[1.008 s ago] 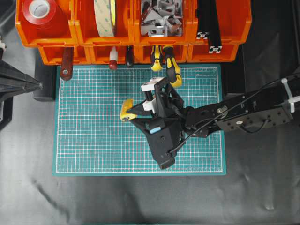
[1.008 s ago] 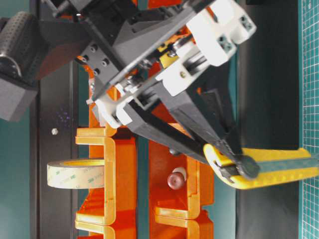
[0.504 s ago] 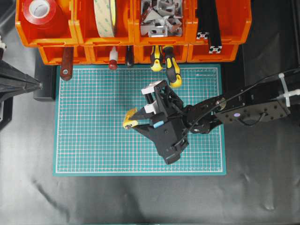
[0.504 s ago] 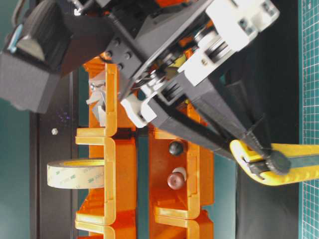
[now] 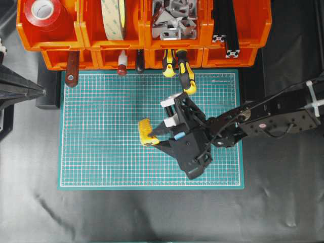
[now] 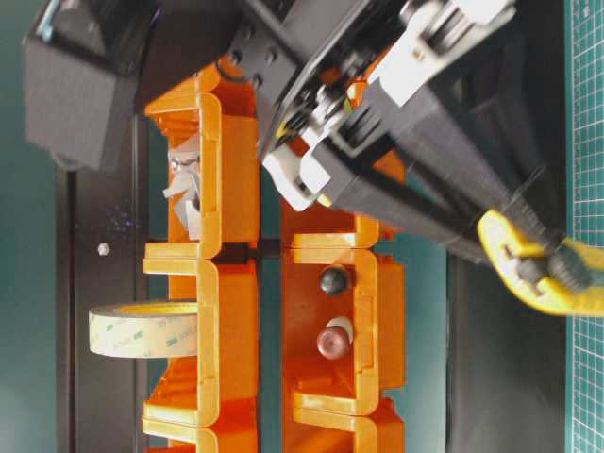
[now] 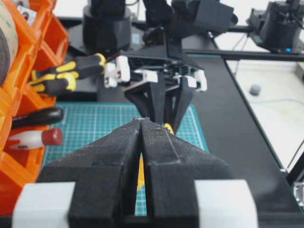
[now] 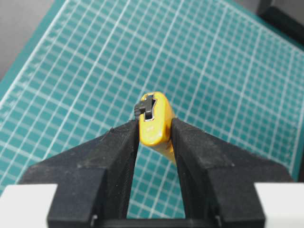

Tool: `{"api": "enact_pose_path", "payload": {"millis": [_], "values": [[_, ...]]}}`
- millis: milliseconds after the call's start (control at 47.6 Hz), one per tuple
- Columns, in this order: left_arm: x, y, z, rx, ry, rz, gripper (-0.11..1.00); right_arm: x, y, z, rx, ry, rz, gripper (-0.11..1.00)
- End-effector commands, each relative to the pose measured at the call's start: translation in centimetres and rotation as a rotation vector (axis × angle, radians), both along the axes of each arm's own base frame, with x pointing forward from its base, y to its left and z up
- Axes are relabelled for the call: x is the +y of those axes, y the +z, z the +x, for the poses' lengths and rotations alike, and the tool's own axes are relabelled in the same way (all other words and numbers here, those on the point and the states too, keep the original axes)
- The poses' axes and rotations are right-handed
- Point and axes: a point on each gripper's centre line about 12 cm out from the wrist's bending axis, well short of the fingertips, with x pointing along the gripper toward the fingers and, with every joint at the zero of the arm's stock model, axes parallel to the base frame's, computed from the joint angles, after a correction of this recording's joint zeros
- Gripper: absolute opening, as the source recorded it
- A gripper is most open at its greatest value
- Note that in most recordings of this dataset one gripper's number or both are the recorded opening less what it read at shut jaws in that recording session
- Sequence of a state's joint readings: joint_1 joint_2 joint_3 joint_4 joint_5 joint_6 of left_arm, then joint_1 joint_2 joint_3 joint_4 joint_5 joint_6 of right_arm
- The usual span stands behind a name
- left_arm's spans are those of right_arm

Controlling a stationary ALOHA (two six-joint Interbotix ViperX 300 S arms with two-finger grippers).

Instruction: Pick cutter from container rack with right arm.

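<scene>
Already clear of the container rack, the cutter sits clamped between the right gripper's fingers above the green mat. The grip should stay firm and level; the left gripper rests closed, empty.

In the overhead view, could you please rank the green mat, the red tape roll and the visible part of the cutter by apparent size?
1. Green mat, by far the largest.
2. Red tape roll, partly cropped by the frame.
3. Cutter, mostly hidden in the right gripper.
</scene>
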State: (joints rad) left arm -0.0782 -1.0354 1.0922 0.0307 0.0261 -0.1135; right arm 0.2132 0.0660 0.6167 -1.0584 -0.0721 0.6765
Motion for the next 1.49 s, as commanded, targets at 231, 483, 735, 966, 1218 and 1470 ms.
{"api": "enact_pose_path", "payload": {"millis": [231, 483, 735, 966, 1218, 1470], "values": [[0.5, 0.5, 0.2, -0.009, 0.029, -0.001, 0.00, -0.1, -0.9, -0.9, 0.044, -0.058, 0.039, 0.70], [0.7, 0.5, 0.2, -0.011, 0.037, -0.001, 0.00, 0.4, -1.4, -1.7, 0.074, -0.069, 0.023, 0.76], [0.6, 0.2, 0.1, 0.014, 0.033, -0.004, 0.00, 0.7, -0.7, -2.7, 0.094, -0.132, 0.058, 0.76], [0.5, 0.0, -0.2, 0.052, 0.029, -0.001, 0.00, 0.2, 4.2, -4.2, 0.022, -0.217, 0.102, 0.76], [0.5, 0.8, -1.1, 0.043, 0.028, -0.002, 0.00, -0.3, 10.5, -8.1, -0.092, -0.264, 0.169, 0.76], [0.6, 1.0, -1.6, 0.046, 0.027, -0.001, 0.00, -1.5, 13.8, -13.3, -0.186, -0.306, 0.332, 0.76]]}}
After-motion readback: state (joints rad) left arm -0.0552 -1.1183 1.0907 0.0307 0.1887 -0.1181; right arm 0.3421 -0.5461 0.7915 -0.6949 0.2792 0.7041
